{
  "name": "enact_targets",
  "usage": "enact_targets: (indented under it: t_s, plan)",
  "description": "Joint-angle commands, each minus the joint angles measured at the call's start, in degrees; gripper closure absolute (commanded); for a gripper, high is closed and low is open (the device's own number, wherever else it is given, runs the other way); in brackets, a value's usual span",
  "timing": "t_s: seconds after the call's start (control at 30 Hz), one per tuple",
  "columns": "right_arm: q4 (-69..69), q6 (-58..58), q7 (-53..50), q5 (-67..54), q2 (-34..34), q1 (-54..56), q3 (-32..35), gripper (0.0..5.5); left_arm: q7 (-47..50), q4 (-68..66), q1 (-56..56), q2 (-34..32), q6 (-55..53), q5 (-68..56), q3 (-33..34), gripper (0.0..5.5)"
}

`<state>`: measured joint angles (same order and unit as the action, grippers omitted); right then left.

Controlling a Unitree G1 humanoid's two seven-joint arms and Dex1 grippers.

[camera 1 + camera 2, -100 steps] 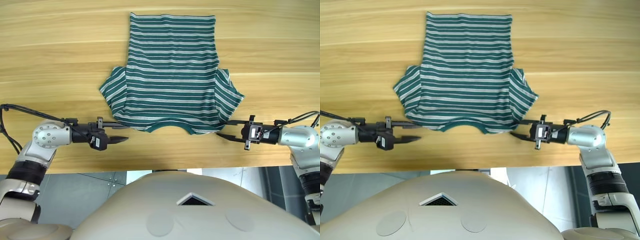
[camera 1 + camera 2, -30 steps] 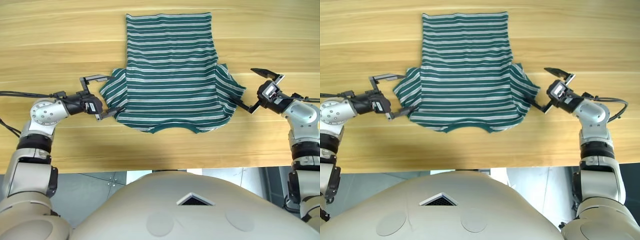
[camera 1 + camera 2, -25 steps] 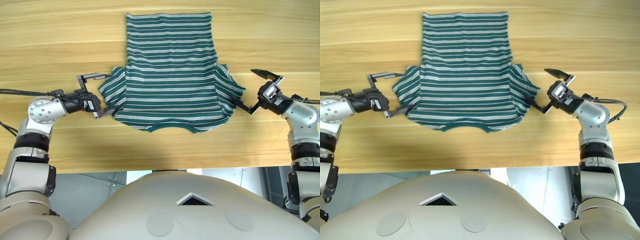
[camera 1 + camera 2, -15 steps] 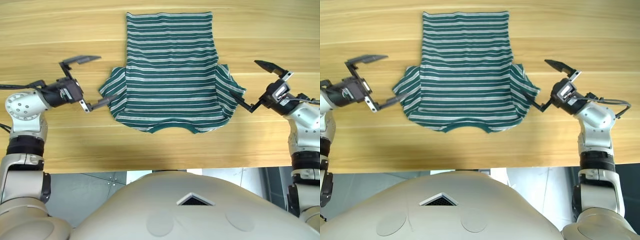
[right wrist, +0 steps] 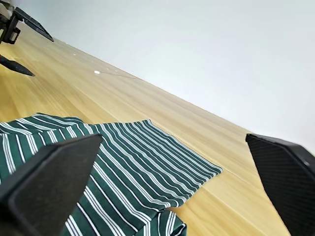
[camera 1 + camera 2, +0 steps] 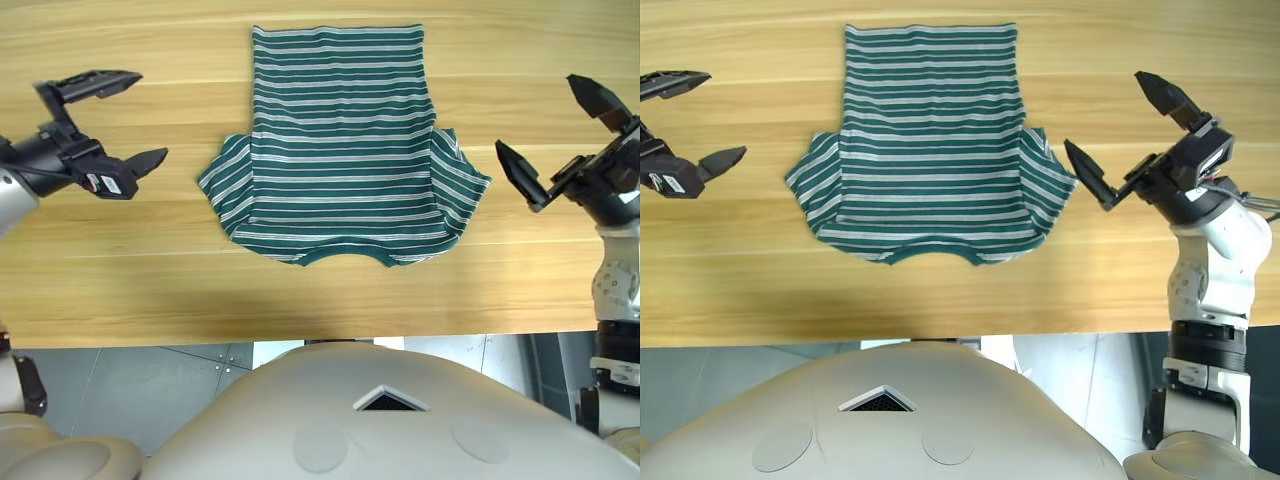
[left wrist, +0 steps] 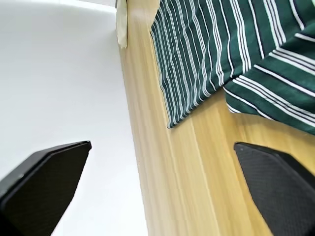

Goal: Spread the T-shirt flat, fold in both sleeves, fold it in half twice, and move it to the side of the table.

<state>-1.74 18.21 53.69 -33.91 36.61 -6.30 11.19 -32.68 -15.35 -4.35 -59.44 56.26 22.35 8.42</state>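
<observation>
Both arms have let go of the sleeves and drawn up and outward. The left gripper and right gripper now hang spread wide, holding nothing. Between them the T-shirt lies flat on the table, sleeves unfolded. Spreading looks finished; sleeve folds likely come next.

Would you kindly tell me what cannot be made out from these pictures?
T-shirt underside: eye views, hidden by its own fabric.
Most of the T-shirt: left wrist view, cut off by the edge.
Part of the T-shirt: right wrist view, behind the right gripper.
Base of the left gripper: right eye view, cut off.
</observation>
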Motion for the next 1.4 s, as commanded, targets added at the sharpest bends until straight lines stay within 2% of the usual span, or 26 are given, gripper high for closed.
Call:
enact_targets:
  t_s: [0.03,0.13,0.4,0.7,0.97,1.4]
  plan:
    - [0.3,-0.9,0.0,2.3,-0.8,-0.1,0.1,0.10,0.3,3.0,1.7,-2.3,-1.9,2.2,-0.5,0.11]
    - [-0.2,-1.5,-0.3,4.3,-0.8,0.2,0.0,0.10,0.8,3.5,2.4,-2.8,-3.1,4.4,-1.3,0.11]
    - [0.1,-1.8,-0.1,7.2,-1.0,0.2,-0.2,0.10,2.5,0.7,1.4,-0.5,-4.1,10.9,-9.7,0.11]
    - [-0.4,-2.3,0.2,9.5,-1.9,1.5,-1.4,0.10,8.9,-9.8,-2.0,3.8,-5.5,19.5,-19.4,0.11]
    - [-3.1,-1.6,-0.8,11.6,-3.0,4.3,-1.7,0.10,17.0,-21.7,-9.7,5.5,-6.4,25.5,-27.6,0.11]
    - [-3.1,-1.5,-1.3,11.6,-3.7,4.2,-1.4,0.10,17.5,-23.8,-10.5,3.6,-5.2,22.8,-32.7,2.40]
